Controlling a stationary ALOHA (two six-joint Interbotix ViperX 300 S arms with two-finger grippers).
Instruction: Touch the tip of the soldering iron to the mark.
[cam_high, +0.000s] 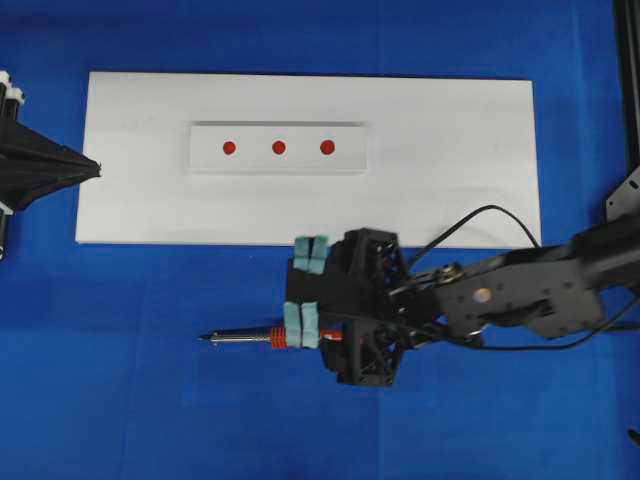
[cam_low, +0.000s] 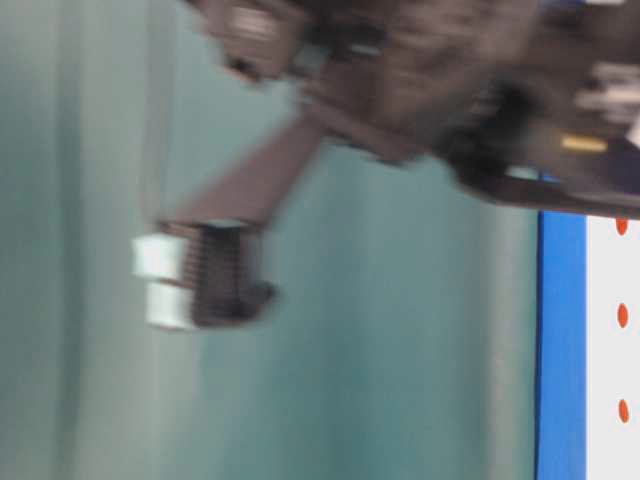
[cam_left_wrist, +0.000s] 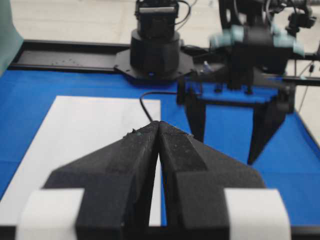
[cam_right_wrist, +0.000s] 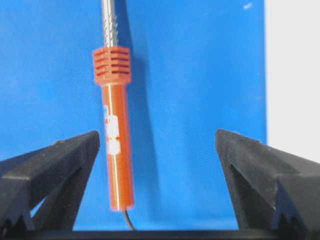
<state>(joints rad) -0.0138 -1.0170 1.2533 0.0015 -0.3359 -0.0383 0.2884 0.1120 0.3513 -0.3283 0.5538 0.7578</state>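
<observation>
The soldering iron (cam_high: 245, 339) lies flat on the blue mat in front of the white board, its dark tip pointing left. In the right wrist view its orange handle (cam_right_wrist: 116, 150) runs close beside the left finger, within the gap. My right gripper (cam_high: 306, 290) hangs over the handle, open wide and gripping nothing (cam_right_wrist: 157, 137). The mark (cam_high: 279, 148) is the middle of three red dots on the white block (cam_high: 253, 160), well beyond the iron's tip. My left gripper (cam_high: 95, 170) rests at the board's left end, shut and empty (cam_left_wrist: 158, 123).
The block sits on a wide white board (cam_high: 450, 150) on the blue mat. A black cable (cam_high: 490, 212) loops over the board's near right corner by my right arm. A black arm base (cam_left_wrist: 155, 50) stands at the far side in the left wrist view.
</observation>
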